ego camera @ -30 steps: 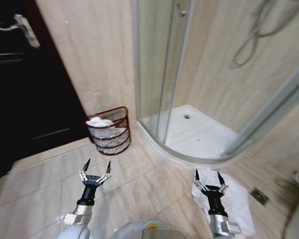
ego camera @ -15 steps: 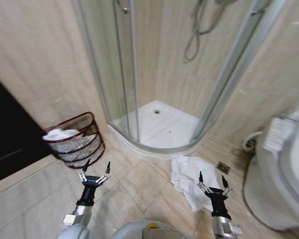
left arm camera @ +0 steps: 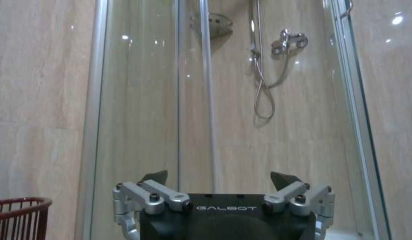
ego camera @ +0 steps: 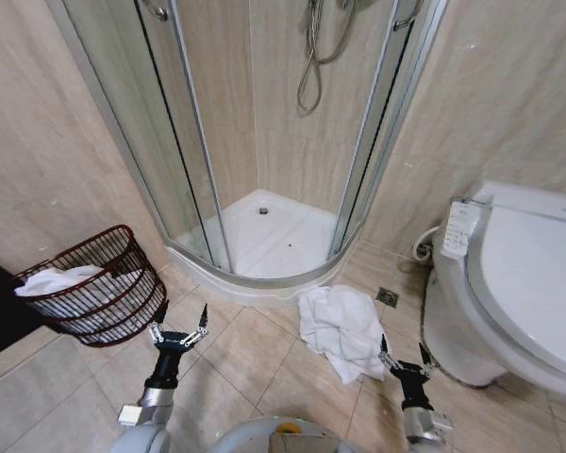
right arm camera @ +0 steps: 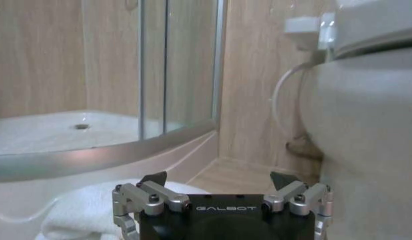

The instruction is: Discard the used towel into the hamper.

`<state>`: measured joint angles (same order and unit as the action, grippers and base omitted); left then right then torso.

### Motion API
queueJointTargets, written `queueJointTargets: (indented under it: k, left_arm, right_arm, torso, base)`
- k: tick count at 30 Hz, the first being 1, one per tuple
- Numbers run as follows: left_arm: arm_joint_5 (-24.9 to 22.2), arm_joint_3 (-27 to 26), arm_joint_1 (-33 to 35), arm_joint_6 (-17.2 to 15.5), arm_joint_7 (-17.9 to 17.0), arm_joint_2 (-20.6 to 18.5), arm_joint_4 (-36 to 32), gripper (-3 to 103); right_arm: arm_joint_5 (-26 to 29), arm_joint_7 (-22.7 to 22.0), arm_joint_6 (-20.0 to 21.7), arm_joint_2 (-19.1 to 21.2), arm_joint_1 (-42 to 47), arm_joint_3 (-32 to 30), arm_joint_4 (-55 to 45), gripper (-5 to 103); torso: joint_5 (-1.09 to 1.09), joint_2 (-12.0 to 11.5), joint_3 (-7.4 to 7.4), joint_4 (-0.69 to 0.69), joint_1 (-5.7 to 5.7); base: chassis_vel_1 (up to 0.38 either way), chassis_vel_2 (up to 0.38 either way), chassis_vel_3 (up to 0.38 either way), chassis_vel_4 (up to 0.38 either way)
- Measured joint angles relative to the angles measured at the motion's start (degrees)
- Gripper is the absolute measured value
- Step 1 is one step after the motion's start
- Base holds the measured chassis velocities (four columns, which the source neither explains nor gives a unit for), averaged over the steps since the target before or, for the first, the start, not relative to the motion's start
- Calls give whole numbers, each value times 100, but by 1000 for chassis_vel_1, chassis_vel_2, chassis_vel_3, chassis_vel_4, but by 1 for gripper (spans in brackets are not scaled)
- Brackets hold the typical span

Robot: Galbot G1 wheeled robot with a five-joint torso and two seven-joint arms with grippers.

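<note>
Head view: the left gripper hangs low at about 7 o'clock, over the tiled floor. Its fingers are spread wide and hold nothing. The right gripper hangs low at about 5 o'clock. Its fingers are spread wide too, with nothing in them.

The towel is white and crumpled. It lies on the floor just beside the right gripper, at its 10 o'clock, and right in front of the shower tray. In the right wrist view the towel shows close by the open right gripper.

The hamper sits on the floor at 9 o'clock, near the left gripper, by the wall. It is dark red wire and leans a bit. Something white lies inside it. In the left wrist view its rim shows to one side of the open left gripper.

A toilet stands at 3 o'clock, near the right gripper.
</note>
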<state>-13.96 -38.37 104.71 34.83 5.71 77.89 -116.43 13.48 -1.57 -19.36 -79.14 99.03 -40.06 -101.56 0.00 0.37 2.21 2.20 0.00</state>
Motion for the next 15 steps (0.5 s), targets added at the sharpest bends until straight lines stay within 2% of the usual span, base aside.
queueJointTargets:
  k: [3, 4, 7, 8, 10, 11, 15]
  left_arm:
    - [5, -14, 3, -39, 0, -7, -1, 100]
    - [5, -14, 3, -39, 0, -7, -1, 100]
    - [30, -15, -7, -50, -2, 10, -1, 100]
    - [30, -15, -7, -50, -2, 10, -1, 100]
    - [51, -15, -5, -50, -2, 21, -1, 100]
    - [51, -15, -5, -50, -2, 21, -1, 100]
    - [130, -16, -5, -18, -10, 62, 20, 100]
  right_arm:
    - [226, 448, 217, 84, -177, -127, 94, 100]
    - [226, 448, 217, 84, -177, -127, 94, 100]
    - [416, 1080, 621, 169, -513, -198, 147, 100]
    - [416, 1080, 621, 169, -513, -198, 147, 100]
    - [487, 1364, 901, 237, -775, -197, 202, 100]
    - [487, 1364, 901, 237, -775, -197, 202, 100]
    - [584, 1370, 1449, 385, -1554, 77, 609, 100]
  torso:
    - [1, 3, 3, -1, 0]
    - [1, 3, 3, -1, 0]
    - [1, 7, 6, -1, 0]
    - [1, 7, 6, -1, 0]
    - [0, 8, 8, -1, 0]
    - [0, 8, 8, -1, 0]
    - [1, 11, 10, 0, 0]
  base:
    - [0, 0, 0, 0]
    - [0, 0, 0, 0]
    - [0, 0, 0, 0]
    - [0, 0, 0, 0]
    - [0, 0, 0, 0]
    - [0, 0, 0, 0]
    - [0, 0, 0, 0]
